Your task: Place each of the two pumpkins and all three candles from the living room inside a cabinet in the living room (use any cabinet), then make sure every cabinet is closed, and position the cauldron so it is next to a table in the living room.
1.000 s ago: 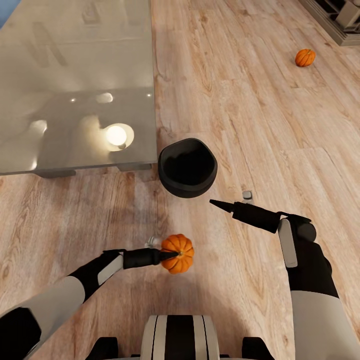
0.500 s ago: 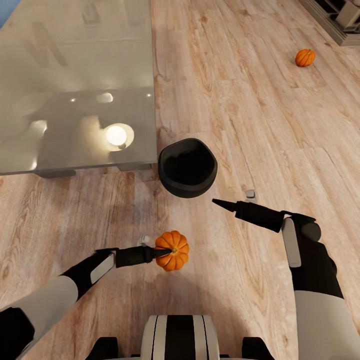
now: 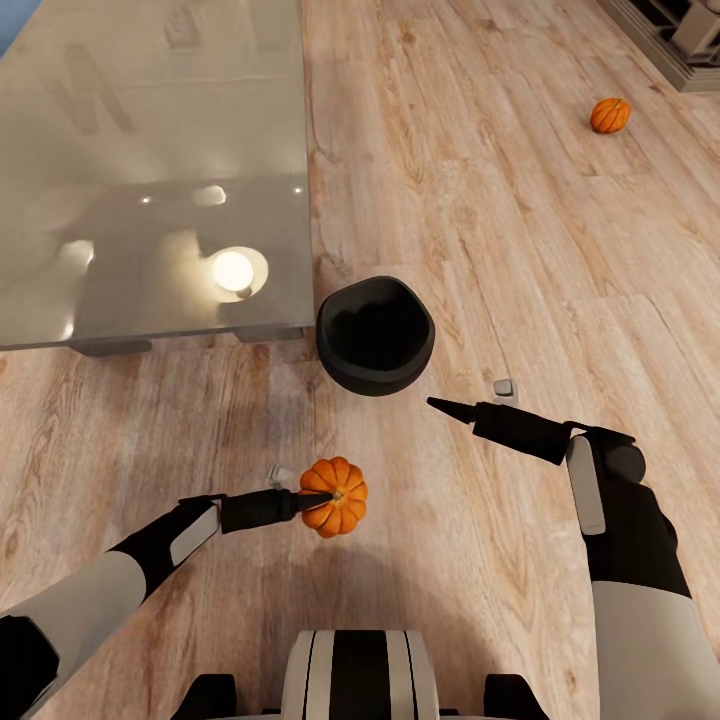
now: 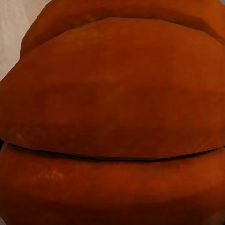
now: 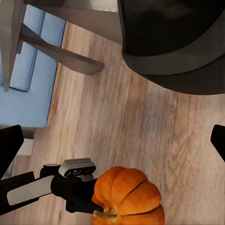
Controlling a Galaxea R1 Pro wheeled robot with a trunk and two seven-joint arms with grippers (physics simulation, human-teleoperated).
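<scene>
The big low glass-top worktop (image 3: 150, 170) with grey legs sits at the far left, & the light wood floor (image 3: 480, 200) runs all round it. The round black cauldron (image 3: 375, 335) with its wide mouth stands on the floor just beside the worktop's near corner, so that bit of the job looks done already.

Next biggest: the small orange ribbed pumpkin (image 3: 334, 495) w/ a brown stem. The left end effector (image 3: 318, 497) is clenched on it, holding it above the floor in front of the robot. In the left wrist view the orange skin (image 4: 112, 112) is right up close. The 2nd orange pumpkin (image 3: 609, 115) lies on the floor far off to the right, near a dark unit in the corner.

The right end effector (image 3: 442, 405) holds nothing; its fingers look spread apart in the right wrist view.

Smallest: two stubby pale grey wrist cameras, one (image 3: 504, 387) on the right arm, one (image 3: 279, 472) on the left arm.

Nothing is in a cabinet yet, I think. Left to do: both pumpkins, all the candles, then close up.
</scene>
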